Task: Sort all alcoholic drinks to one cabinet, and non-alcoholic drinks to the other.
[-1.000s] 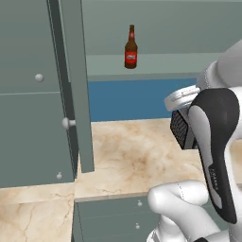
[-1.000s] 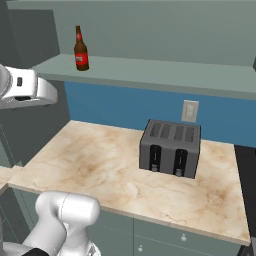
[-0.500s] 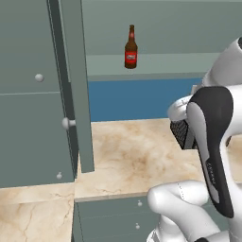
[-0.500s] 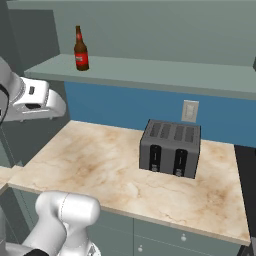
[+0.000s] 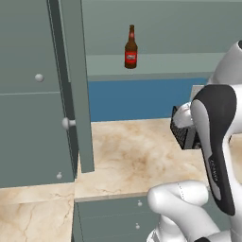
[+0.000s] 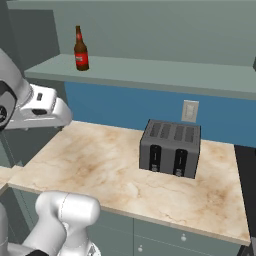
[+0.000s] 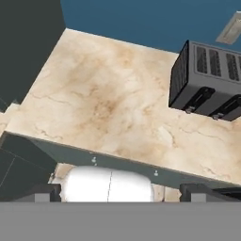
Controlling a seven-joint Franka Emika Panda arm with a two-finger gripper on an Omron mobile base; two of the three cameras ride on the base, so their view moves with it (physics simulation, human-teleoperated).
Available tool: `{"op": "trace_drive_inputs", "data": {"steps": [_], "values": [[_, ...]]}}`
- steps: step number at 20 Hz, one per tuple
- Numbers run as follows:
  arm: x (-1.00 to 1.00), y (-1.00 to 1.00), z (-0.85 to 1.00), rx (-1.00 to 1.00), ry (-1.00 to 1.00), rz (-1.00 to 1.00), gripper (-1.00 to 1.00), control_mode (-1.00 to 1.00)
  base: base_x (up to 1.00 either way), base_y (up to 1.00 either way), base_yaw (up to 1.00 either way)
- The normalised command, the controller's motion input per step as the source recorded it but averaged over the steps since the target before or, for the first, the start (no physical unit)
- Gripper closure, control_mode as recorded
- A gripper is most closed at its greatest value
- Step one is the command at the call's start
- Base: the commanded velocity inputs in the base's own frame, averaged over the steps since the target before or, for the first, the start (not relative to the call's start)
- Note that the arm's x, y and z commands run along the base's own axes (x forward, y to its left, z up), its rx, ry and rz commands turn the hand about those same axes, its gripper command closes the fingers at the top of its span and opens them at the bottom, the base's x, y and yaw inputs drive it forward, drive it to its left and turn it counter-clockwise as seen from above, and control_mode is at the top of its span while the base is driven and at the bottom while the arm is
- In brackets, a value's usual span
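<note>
One of the alcoholic drinks, a slim brown beer bottle (image 5: 131,47) (image 6: 81,49) with a red label, stands upright on the shelf of the open upper cabinet (image 5: 156,64) (image 6: 150,72). The non-alcoholic drinks are out of view. My gripper (image 7: 122,192) is open, its dark fingertips (image 7: 46,191) wide apart with nothing between them. It hangs over the front edge of the marble counter (image 7: 108,108), well below and in front of the bottle. In the right base view my white hand (image 6: 42,106) hovers above the counter's left end.
A grey toaster (image 6: 171,147) (image 7: 207,84) sits on the counter's right half, against the blue wall. An open cabinet door (image 5: 75,94) with round knobs juts out at the left. Drawers (image 5: 113,217) run under the counter.
My hand has come down and a little to the right, from shelf height, but is still well above the counter. The beer bottle and the toaster have not moved.
</note>
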Motion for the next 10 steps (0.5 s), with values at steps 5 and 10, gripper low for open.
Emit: {"op": "trace_drive_inputs", "data": {"steps": [5,10], "values": [[0.00,0.00,0.00,0.00,0.00,0.00,-1.00,1.00,-1.00,-0.45,-0.12],[0.00,0.00,0.00,0.00,0.00,0.00,-1.00,1.00,-1.00,-0.60,-0.20]]}}
